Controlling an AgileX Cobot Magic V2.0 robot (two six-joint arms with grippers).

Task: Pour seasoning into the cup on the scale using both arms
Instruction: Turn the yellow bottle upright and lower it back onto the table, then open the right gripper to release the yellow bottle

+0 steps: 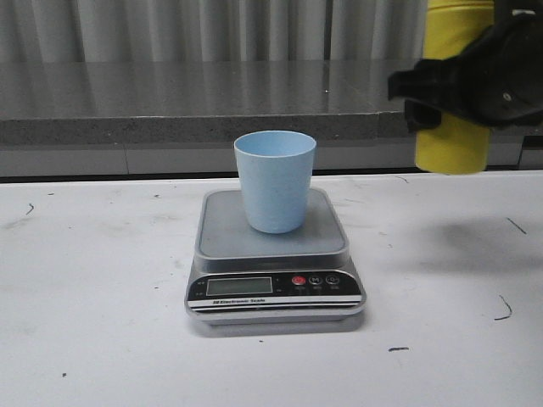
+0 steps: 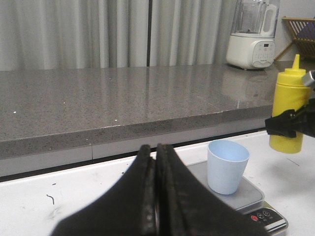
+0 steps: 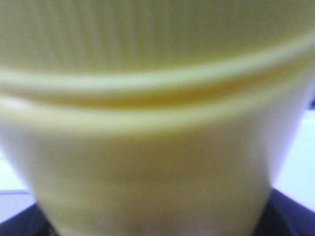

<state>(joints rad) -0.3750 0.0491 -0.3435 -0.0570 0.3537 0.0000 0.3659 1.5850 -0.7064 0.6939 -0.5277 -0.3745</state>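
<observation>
— Seasoning bottle (image 1: 452, 140): where is it kept, and why there?

— It is held upright above the table (image 1: 93, 339), off to the right of the cup (image 1: 274, 181) and well apart from it. The nozzle is kept up, probably so that nothing is spilled before the bottle is brought over the cup.

— And the cup?

— It is set on the platform of the scale (image 1: 276, 263), likely so that what is poured can be weighed.

— How are the fingers placed?

— The right gripper (image 1: 475, 80) is clamped around the bottle's body. The left gripper (image 2: 156, 196) is seen with its fingers (image 2: 142, 196) pressed together, nothing held between them, held well away from the scale and touching neither cup nor scale.
</observation>
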